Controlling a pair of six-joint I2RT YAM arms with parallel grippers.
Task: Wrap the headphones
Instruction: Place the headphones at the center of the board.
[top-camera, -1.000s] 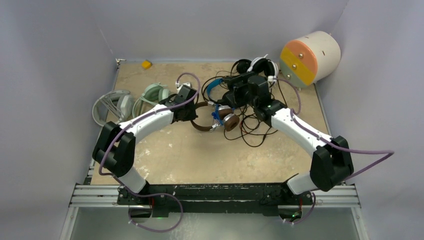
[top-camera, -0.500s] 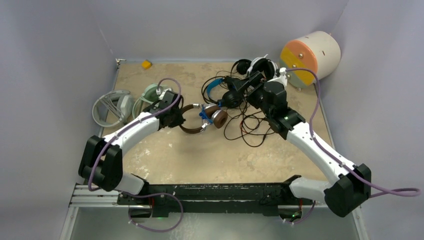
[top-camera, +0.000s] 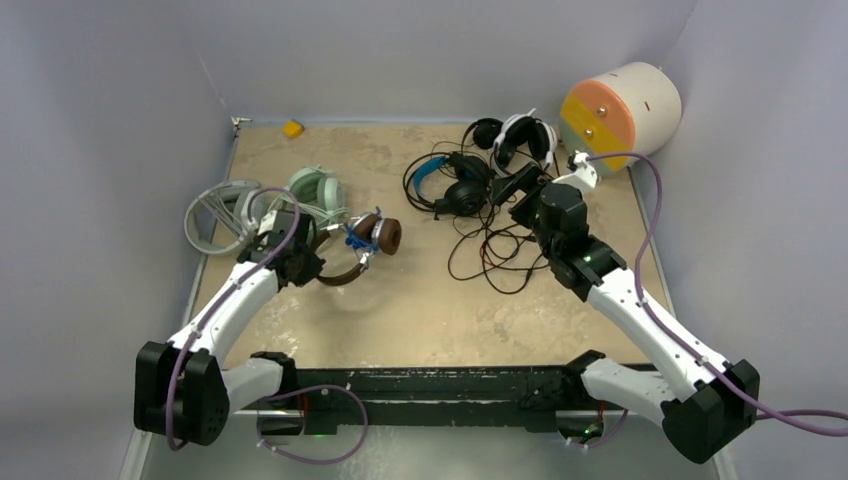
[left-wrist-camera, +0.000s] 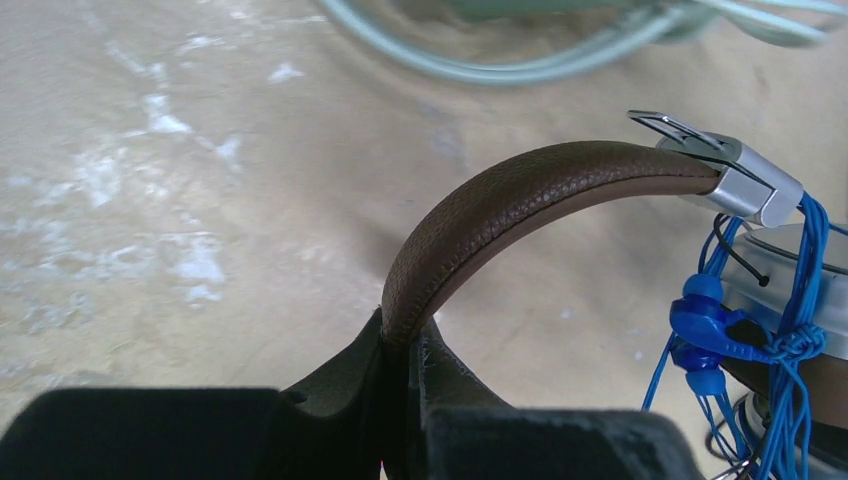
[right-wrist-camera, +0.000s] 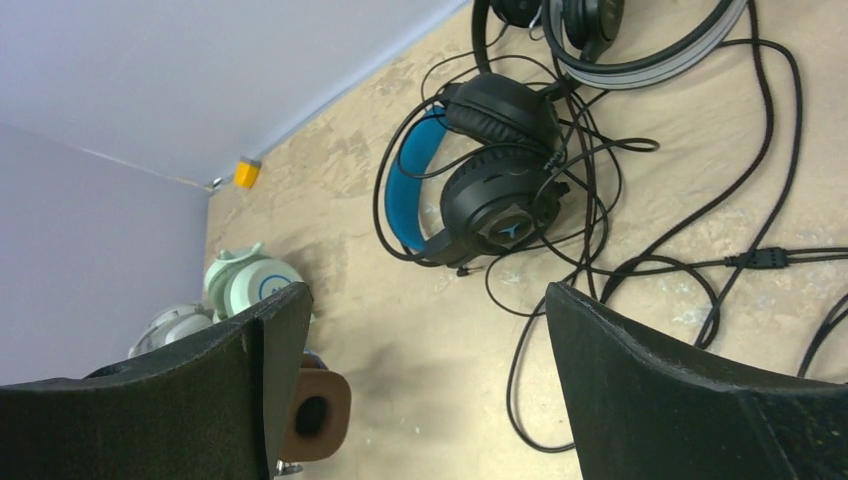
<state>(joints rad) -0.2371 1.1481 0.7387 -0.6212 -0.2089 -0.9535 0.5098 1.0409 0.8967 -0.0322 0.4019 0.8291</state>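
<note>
The left gripper was clamped on the leather headband of the brown headphones, pinching it at the bottom centre of the wrist view. A blue cable hung bundled around the metal slider at the right edge of that view. Seen from overhead, this headset lay left of centre on the table, just below the mint-green headset, with the white-grey headset further left. The right gripper stood with its fingers wide apart and nothing between them, right of centre over loose black cables. Left of it lay the black headset with the blue headband, and the black-and-white headset lay at the top. A yellow block sat at the upper left corner, and a cream cylinder at the upper right.
</note>
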